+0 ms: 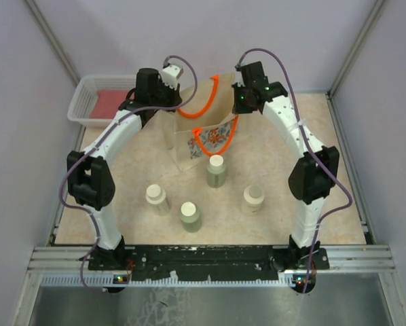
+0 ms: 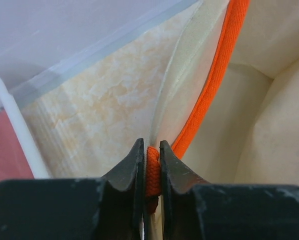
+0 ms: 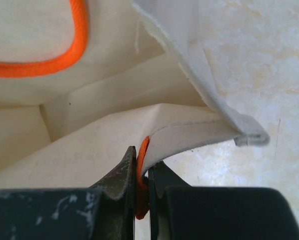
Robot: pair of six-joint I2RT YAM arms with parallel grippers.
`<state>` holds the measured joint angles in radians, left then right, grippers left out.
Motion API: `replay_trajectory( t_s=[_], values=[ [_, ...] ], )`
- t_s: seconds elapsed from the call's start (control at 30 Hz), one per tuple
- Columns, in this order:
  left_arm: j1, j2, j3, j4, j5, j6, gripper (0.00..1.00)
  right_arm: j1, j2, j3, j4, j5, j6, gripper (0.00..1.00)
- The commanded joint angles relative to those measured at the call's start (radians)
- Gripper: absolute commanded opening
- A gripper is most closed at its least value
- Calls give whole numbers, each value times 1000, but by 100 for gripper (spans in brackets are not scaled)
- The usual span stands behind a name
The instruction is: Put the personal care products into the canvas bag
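Pale lilac walls [image 1: 108,34] enclose a marbled beige tabletop [image 1: 339,204]. The left gripper [image 2: 150,150] and right gripper [image 3: 143,160] each clamp the canvas bag [image 1: 213,122] at an orange handle [image 2: 219,75].

canvas bag [image 1: 182,132]: beige | handles [image 2: 222,65]: bright orange | print panel [image 1: 210,142]: blue-red floral | bottles [image 1: 216,176]: two pale green, two cream, cream caps | basket [image 1: 77,106]: white mesh | desk [image 1: 328,207]: mottled cream-tan

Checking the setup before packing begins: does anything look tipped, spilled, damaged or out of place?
Nothing stands out. The two green bottles and two cream bottles stand upright and apart on the table, with nothing spilled. The canvas bag stands open behind them, with the left gripper and right gripper each shut on its rim.
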<state>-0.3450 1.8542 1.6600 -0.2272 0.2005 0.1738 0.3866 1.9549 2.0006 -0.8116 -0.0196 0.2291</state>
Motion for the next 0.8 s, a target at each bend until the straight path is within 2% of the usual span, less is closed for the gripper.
replay_trajectory(
  t_s=[0.0, 0.33, 0.6, 0.77],
  values=[
    [-5, 70, 121, 64, 107, 35, 0, 34, -117, -66, -66, -2, -6, 0],
    [-5, 243, 314, 96, 250, 35, 0, 63, -279, -212, -79, 15, 92, 0],
    [-5, 284, 319, 174, 360, 27, 0, 77, -326, -318, -56, -11, 137, 0],
    [-6, 290, 318, 198, 416, 17, 0, 84, -339, -314, -90, 22, 129, 24]
  ],
)
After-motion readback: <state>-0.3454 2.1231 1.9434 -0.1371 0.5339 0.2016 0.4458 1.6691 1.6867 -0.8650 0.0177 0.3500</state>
